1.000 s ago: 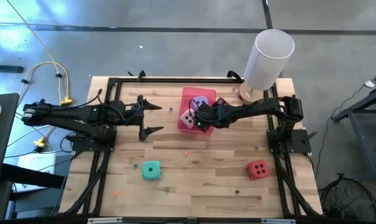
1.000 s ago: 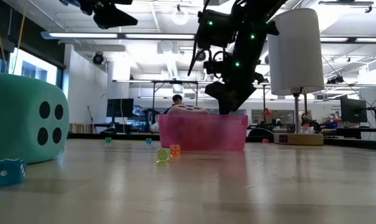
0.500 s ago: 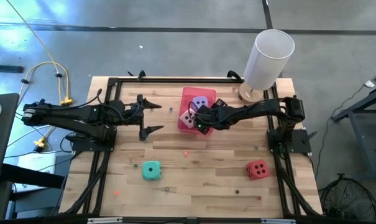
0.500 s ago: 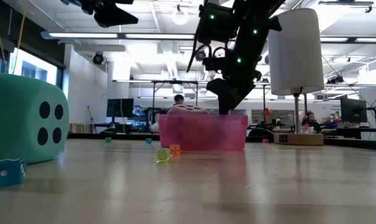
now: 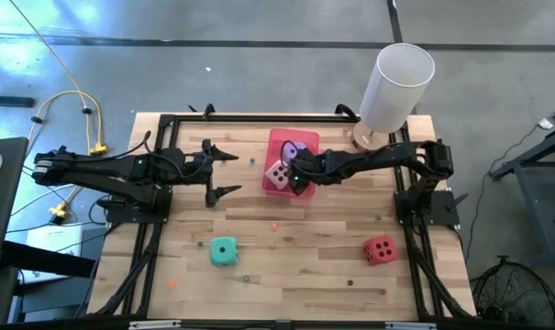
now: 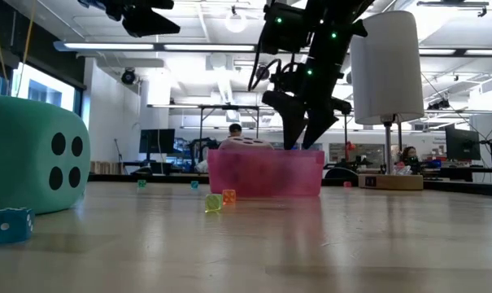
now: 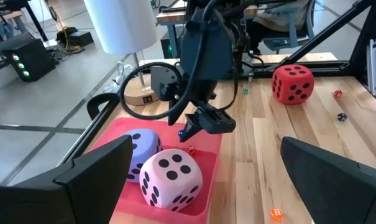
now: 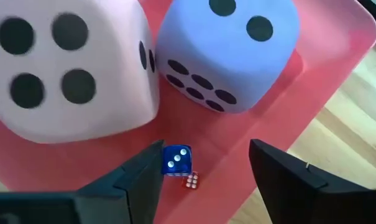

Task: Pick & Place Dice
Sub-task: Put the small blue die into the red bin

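The pale pink die [image 5: 277, 173] and the purple die [image 5: 294, 149] rest side by side on the floor of the flat pink tray [image 5: 279, 137]. In the right wrist view the pink die [image 8: 57, 68] and purple die [image 8: 228, 50] fill the picture, with a tiny blue die [image 8: 175, 160] clinging to my right gripper's finger below them. My right gripper [image 8: 206, 177] hovers open just above the tray's near part [image 6: 298, 138], touching only the tiny blue die. The teal die [image 5: 224, 250] and the red die [image 5: 380, 248] rest on the table near its front. My left gripper [image 5: 226, 173] waits open, left of the tray.
A tall white cylinder [image 5: 396, 82] stands on a wooden base at the table's far right corner. Tiny coloured dice [image 6: 219, 198] lie scattered on the wood in front of the tray. A tiny red die [image 8: 191, 181] lies on the tray floor. Bare wood shows between the teal and red dice.
My right gripper has shifted slightly toward the pink die. In the low view its fingertips, one dark mass before, now stand apart: it has turned. The dice and the left arm have kept still.
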Available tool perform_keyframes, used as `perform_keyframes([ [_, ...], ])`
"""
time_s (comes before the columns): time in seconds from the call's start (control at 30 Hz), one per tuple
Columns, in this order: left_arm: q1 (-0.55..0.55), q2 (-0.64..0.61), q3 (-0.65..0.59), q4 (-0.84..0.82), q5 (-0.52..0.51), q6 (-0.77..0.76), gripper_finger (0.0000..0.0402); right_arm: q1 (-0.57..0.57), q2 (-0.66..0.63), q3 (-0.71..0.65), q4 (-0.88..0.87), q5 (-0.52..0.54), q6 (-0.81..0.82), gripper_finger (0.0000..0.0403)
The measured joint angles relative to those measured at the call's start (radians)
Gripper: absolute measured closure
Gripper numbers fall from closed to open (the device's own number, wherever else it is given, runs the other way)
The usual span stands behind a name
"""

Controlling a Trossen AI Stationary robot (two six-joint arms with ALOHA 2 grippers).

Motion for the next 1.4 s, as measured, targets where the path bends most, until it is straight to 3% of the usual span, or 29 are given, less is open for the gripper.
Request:
perform_keyframes([
  [0.23,0.0,0.0,0.0,-0.037,0.0,-0.002,0.0002,0.027,0.0,0.0,0.0,0.009,0.003,0.0182],
  [0.5,0.0,0.0,0.0,-0.042,-0.001,-0.039,0.0002,0.071,0.0,0.0,0.024,-0.076,0.003,0.0181],
  [1.1,0.0,0.0,0.0,-0.052,0.057,-0.048,0.0002,0.1,0.001,-0.056,0.164,-0.069,-0.008,0.0181],
  [1.4,0.0,0.0,0.0,-0.067,0.056,-0.048,0.0002,0.123,-0.007,-0.071,0.177,-0.016,-0.032,0.0181],
])
